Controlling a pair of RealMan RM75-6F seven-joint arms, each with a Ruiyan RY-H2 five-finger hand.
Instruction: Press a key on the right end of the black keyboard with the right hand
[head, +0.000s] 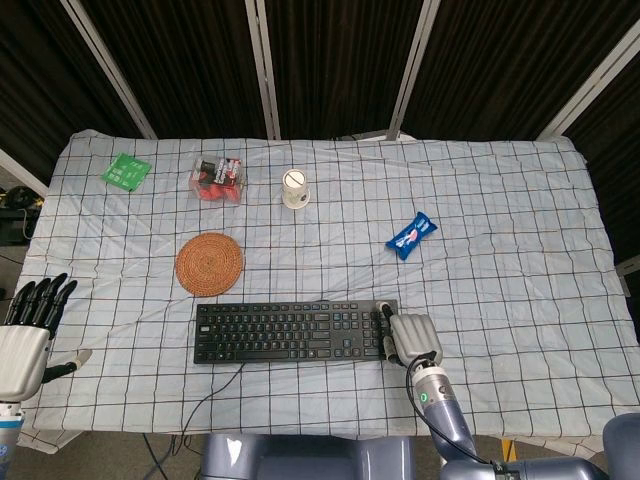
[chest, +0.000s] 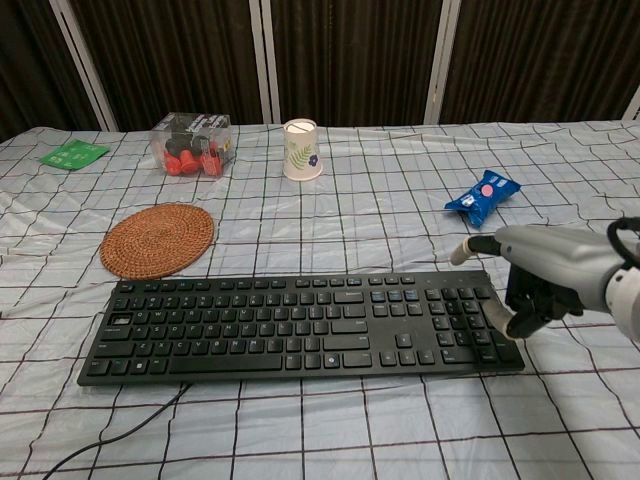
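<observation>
The black keyboard (head: 290, 332) (chest: 290, 325) lies along the table's near side on the checked cloth. My right hand (head: 412, 338) (chest: 545, 270) hovers at its right end. The fingers are curled under the palm and the thumb sticks out to the left. One fingertip (chest: 497, 318) hangs just over the rightmost column of keys; whether it touches a key cannot be told. Nothing is in that hand. My left hand (head: 25, 335) shows only in the head view, off the table's left edge, with its fingers apart and holding nothing.
A woven coaster (head: 209, 263) (chest: 158, 240) lies behind the keyboard's left end. Further back are a paper cup (head: 294, 189), a clear box of red items (head: 217, 179), a green packet (head: 125, 171) and a blue packet (head: 411, 235). The keyboard's cable (chest: 120, 435) runs off the near edge.
</observation>
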